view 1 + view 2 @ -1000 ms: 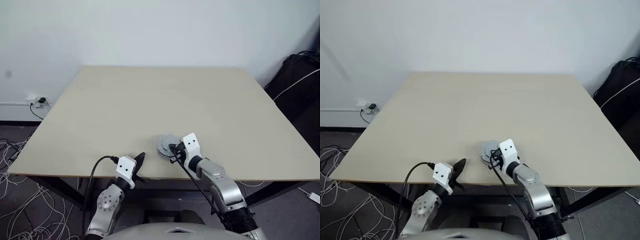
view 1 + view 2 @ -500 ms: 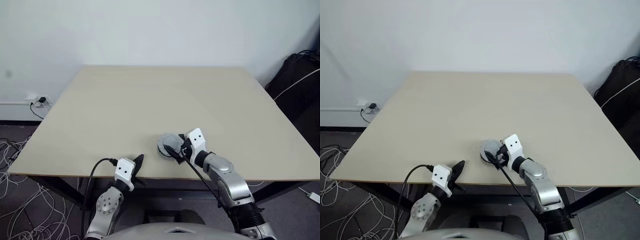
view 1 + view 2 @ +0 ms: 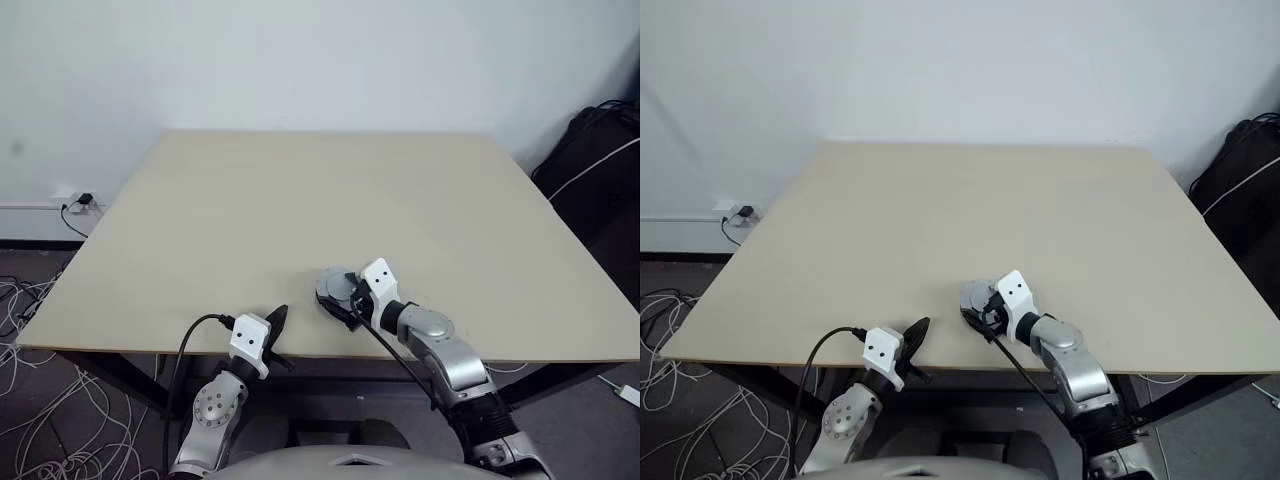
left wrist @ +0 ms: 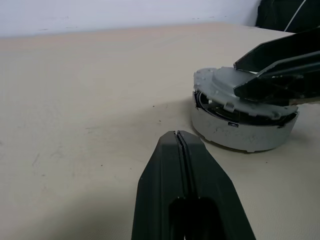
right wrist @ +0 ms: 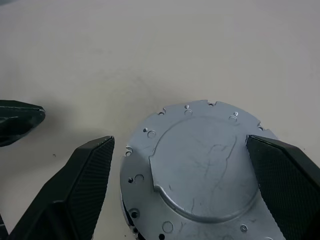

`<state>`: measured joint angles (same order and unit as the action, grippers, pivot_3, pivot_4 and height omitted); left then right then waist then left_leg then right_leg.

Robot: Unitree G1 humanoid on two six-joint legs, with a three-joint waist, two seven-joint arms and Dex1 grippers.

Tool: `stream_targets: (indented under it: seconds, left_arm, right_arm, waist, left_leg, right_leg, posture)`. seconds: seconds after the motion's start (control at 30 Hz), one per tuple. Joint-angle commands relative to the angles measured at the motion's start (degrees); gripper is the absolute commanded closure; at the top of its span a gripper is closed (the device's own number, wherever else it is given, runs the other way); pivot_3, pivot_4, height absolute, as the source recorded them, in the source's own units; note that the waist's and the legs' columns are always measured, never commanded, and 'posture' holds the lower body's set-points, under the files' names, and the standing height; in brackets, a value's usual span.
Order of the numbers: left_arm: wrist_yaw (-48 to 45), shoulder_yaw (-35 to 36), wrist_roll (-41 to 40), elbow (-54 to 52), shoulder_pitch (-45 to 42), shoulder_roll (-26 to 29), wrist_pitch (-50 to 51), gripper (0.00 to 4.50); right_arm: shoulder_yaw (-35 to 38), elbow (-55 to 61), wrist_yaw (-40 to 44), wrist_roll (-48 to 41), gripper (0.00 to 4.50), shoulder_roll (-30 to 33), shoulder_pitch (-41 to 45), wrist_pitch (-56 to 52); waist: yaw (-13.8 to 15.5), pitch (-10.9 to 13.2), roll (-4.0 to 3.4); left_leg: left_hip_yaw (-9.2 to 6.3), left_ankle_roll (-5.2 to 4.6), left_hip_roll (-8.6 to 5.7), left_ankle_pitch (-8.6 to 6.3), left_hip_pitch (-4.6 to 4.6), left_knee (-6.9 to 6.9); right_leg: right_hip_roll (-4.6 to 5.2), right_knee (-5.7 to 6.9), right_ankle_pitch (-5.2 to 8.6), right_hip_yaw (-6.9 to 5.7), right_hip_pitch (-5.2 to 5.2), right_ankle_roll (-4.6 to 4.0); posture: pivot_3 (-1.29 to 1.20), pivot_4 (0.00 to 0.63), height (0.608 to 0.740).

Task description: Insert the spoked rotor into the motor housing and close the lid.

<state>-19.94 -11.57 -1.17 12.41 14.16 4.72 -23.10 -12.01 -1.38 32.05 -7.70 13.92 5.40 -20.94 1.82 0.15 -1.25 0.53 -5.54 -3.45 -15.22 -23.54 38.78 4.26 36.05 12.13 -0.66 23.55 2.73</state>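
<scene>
Left eye view: motor housing (image 3: pixel 333 292) low centre near the table (image 3: pixel 300 210) front edge, right gripper (image 3: pixel 350 300) spread wide over it, left gripper (image 3: pixel 277 322) clenched on nothing, lower left. Left wrist view: lid (image 4: pixel 240 95) right of centre, sitting slightly askew on the housing, gap at the rim, not seated. Right wrist view: lid bottom centre between released fingers (image 5: pixel 70 185); likely rigid, smooth, heavy-ish metal, so best pinched across the rim, then pressed flat.

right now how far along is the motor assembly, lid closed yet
The lid already lies plain side up on the motor housing, but tilted, with a dark gap at one edge, so it is not seated. The right gripper stands open around it; the left gripper is shut, apart. The rotor is hidden. Left: pressing the lid flush.
</scene>
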Motion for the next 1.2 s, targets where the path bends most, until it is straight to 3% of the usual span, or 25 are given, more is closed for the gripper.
stream_targets:
  seconds: [0.03,0.77,0.93,1.2]
  left_arm:
    - [-0.27,0.02,-0.53,-1.20,-0.56,-0.03,-1.05,4.50]
    - [-0.03,-0.55,-0.40,-0.35,-1.99,-1.00,-0.98,4.50]
    - [0.15,-0.78,-0.28,-0.94,-1.47,-1.05,-0.76,4.50]
    - [-0.09,-0.72,-0.44,0.09,-1.50,-1.03,-1.22,4.50]
  right_arm:
    - [0.09,0.59,-0.39,0.30,0.02,-0.43,1.08,1.35]
    - [0.31,-3.27,-0.56,2.09,0.02,1.09,3.31,0.73]
    - [0.14,-3.11,-0.48,2.10,1.17,1.02,3.03,1.00]
    - [0.29,-1.79,0.83,1.49,1.24,1.94,2.96,0.67]
  waist:
    - [0.00,0.00,0.00]
    - [-0.01,0.00,-0.01]
    - [0.10,-0.01,-0.01]
    - [0.18,-0.01,-0.01]
  left_leg:
    - [0.00,0.00,0.00,0.00,0.00,0.00]
    - [0.00,0.00,-0.01,0.00,0.00,0.00]
    - [0.01,0.00,-0.01,0.00,0.00,0.00]
    - [0.00,0.00,-0.01,0.00,0.00,0.00]
  right_leg:
    - [0.00,0.00,0.00,0.00,0.00,0.00]
    - [0.01,0.00,0.00,0.01,0.01,0.00]
    - [0.03,0.01,0.00,0.01,0.00,0.00]
    - [0.02,0.00,0.00,0.00,0.00,0.00]
  posture:
    - [0.00,0.000,0.740]
    - [0.00,0.000,0.740]
    - [0.00,0.000,0.740]
    - [0.00,0.000,0.740]
